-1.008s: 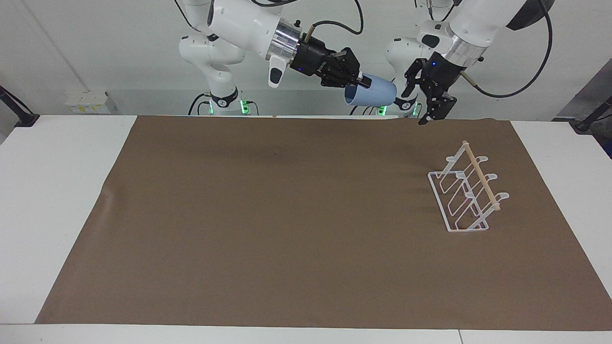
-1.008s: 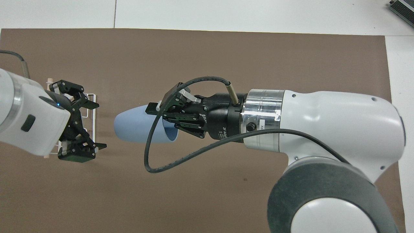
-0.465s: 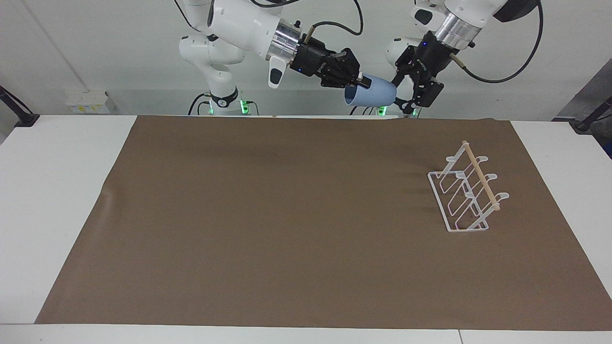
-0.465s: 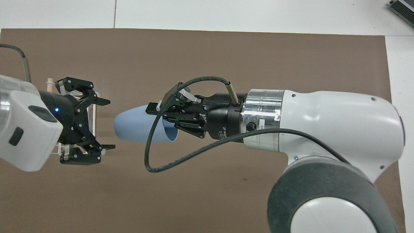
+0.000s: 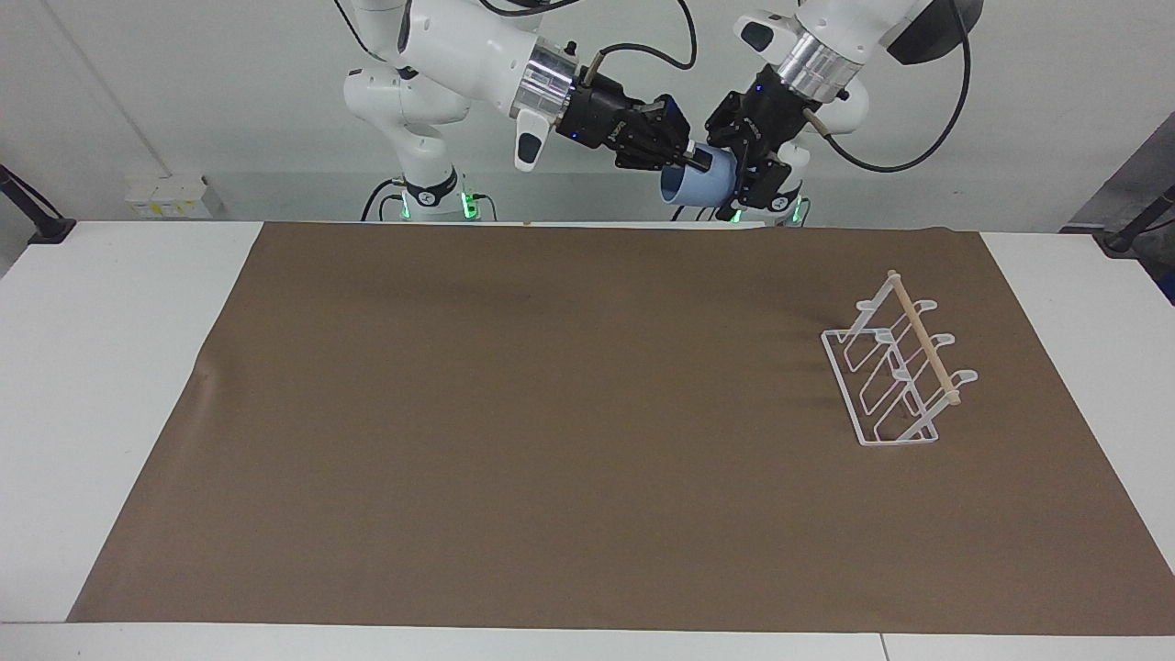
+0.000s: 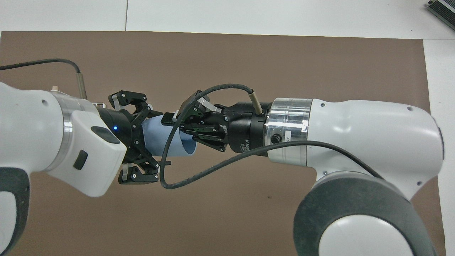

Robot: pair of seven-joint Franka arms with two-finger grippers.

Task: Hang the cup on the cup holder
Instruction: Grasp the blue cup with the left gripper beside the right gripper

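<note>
Clamped on the rim of the light-blue cup (image 5: 702,184), our right gripper (image 5: 690,158) holds it tipped on its side, high over the brown mat (image 5: 551,413) at the table edge nearest the robots. We see our left gripper (image 5: 748,174) reaching steeply down from its own end, fingers (image 6: 151,114) spread wide on either side of the cup's base, not yet pinching it. We find the white wire cup holder (image 5: 900,367) standing empty on the mat toward the left arm's end.
</note>
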